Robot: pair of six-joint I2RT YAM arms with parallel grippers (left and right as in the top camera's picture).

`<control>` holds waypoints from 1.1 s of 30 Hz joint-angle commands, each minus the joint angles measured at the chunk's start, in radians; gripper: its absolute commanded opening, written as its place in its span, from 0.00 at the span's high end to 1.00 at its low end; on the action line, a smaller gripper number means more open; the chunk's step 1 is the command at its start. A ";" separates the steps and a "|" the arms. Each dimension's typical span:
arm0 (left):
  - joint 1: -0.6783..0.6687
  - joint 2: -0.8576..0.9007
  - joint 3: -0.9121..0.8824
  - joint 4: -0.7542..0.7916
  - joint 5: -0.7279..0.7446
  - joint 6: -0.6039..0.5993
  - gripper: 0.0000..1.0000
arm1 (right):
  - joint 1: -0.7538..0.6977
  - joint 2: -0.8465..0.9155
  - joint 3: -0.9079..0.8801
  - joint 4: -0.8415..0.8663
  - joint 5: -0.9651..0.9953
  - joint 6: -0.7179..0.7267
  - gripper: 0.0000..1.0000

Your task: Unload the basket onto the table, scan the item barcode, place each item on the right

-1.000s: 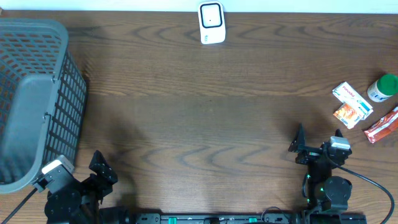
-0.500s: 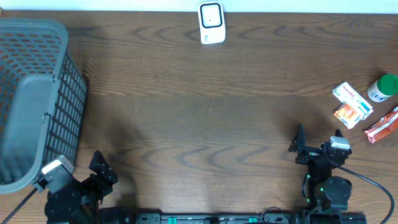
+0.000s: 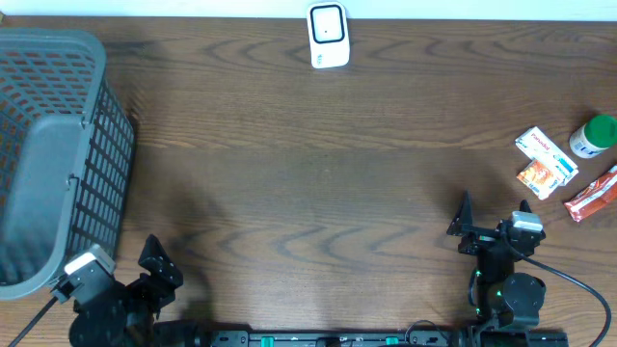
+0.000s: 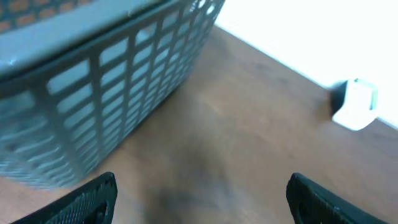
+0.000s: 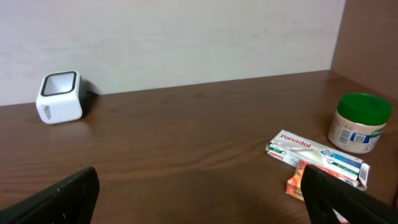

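Note:
The white barcode scanner [image 3: 328,36] stands at the table's far edge, also seen as the white scanner [image 5: 60,97] and scanner [image 4: 356,104] in the wrist views. The items lie at the far right: a white Panadol box [image 3: 546,149], an orange packet [image 3: 537,177], a green-lidded jar [image 3: 594,136] and a red packet [image 3: 590,195]. My right gripper [image 3: 494,214] is open and empty near the front edge, left of the items; in its wrist view the gripper [image 5: 199,180] has the Panadol box [image 5: 317,152] ahead to its right. My left gripper [image 3: 152,270] is open and empty at the front left corner.
A grey mesh basket [image 3: 48,154] fills the left side, close beside my left gripper [image 4: 202,186]; the basket wall [image 4: 93,93] looms at the left of that view. A wall runs behind the far table edge.
The left arm is just starting to move; its wrist view is blurred. The right arm and the items have not moved.

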 commanded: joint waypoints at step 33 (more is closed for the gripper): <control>-0.034 -0.146 -0.735 0.864 0.109 0.168 0.13 | -0.009 -0.006 -0.001 -0.004 -0.007 -0.016 0.01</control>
